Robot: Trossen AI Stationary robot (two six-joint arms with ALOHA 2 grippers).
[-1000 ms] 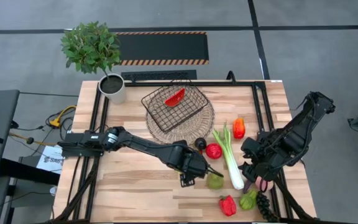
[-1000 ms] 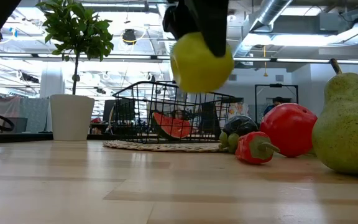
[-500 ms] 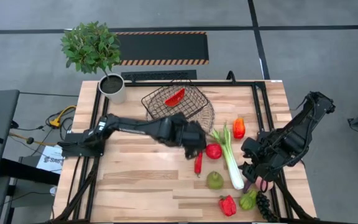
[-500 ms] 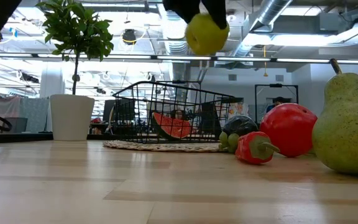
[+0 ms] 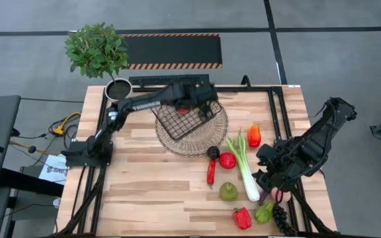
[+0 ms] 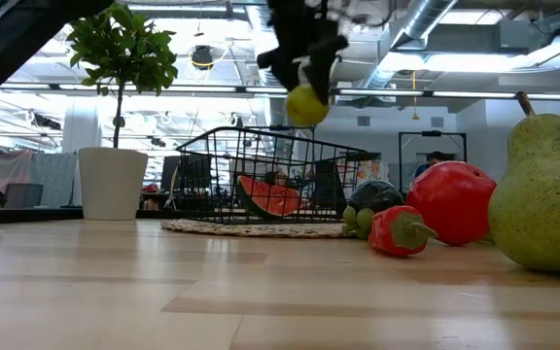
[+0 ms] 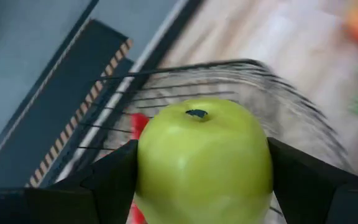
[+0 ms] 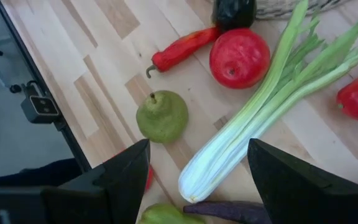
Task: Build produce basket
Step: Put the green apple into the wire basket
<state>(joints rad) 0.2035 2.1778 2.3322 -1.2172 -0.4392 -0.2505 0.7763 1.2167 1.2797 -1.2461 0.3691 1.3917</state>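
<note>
Fingers of our left gripper hold the green apple above the basket.
Smooth, rigid, probably light and slippery; we grip across its widest middle.

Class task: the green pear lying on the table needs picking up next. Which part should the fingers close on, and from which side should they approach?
Probably grip the pear across its wide lower body, coming straight down from above. It stands apart from the chilli and leek, so both flanks are free; the narrow stem end would likely slip.
</note>
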